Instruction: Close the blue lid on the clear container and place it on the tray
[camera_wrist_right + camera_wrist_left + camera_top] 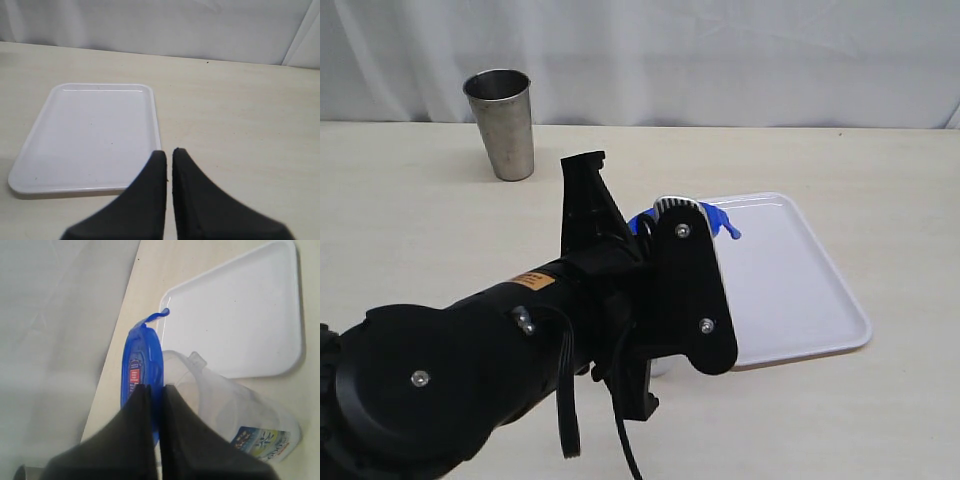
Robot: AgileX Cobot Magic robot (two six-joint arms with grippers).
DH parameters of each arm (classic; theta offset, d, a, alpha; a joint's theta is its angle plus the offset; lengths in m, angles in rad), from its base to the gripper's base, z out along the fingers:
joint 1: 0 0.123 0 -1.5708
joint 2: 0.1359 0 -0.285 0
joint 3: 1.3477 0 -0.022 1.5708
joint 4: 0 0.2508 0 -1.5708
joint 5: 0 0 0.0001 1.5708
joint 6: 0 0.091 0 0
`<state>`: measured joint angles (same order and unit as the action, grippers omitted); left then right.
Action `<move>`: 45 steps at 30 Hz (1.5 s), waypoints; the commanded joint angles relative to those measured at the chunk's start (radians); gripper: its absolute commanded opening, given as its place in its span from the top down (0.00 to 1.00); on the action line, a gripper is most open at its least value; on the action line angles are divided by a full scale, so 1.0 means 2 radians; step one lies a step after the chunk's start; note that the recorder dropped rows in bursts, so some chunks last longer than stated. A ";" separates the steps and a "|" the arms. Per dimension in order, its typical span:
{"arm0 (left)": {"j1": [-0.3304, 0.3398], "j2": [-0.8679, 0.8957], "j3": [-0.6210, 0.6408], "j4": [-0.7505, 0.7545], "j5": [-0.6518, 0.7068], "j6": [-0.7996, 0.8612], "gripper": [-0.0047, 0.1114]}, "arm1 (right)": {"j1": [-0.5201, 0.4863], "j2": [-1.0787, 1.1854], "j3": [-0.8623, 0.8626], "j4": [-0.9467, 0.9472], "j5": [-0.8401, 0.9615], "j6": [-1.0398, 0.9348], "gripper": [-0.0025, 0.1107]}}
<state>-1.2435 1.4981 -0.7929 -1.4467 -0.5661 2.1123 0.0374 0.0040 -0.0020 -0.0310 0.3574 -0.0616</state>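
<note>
The left gripper [156, 390] pinches the glossy blue lid [142, 355] at the mouth of the clear container [235, 415], beside the tray [240, 315].
Tray smooth, white, with rounded corners; the container's label [260, 440] is blue-green, writing unreadable; the right gripper [169, 152] is closed and empty.

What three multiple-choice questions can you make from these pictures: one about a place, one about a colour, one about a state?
1. Where does the cup stand?
A) on a shelf
B) on the table
C) in a box

2. What colour is the lid?
A) red
B) green
C) blue

3. How are the right fingers?
A) open
B) shut, empty
C) shut on the lid

Answers:
1 B: it stands on the tabletop, apart from the tray.
2 C: the left wrist view shows it bright blue.
3 B: they meet with nothing between them.
</note>
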 commanded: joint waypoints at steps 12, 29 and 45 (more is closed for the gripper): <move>-0.001 0.000 0.001 -0.006 0.018 0.013 0.96 | -0.002 -0.002 0.001 -0.001 -0.001 -0.002 0.94; -0.001 0.000 0.001 0.025 0.017 0.013 0.96 | -0.002 -0.002 0.001 -0.001 -0.001 -0.002 0.94; -0.001 0.000 0.046 0.054 -0.015 0.013 0.96 | -0.002 -0.002 0.001 -0.001 -0.001 -0.002 0.94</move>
<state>-1.2435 1.4981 -0.7032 -1.3453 -0.6026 2.1123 0.0374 0.0040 -0.0020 -0.0310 0.3574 -0.0616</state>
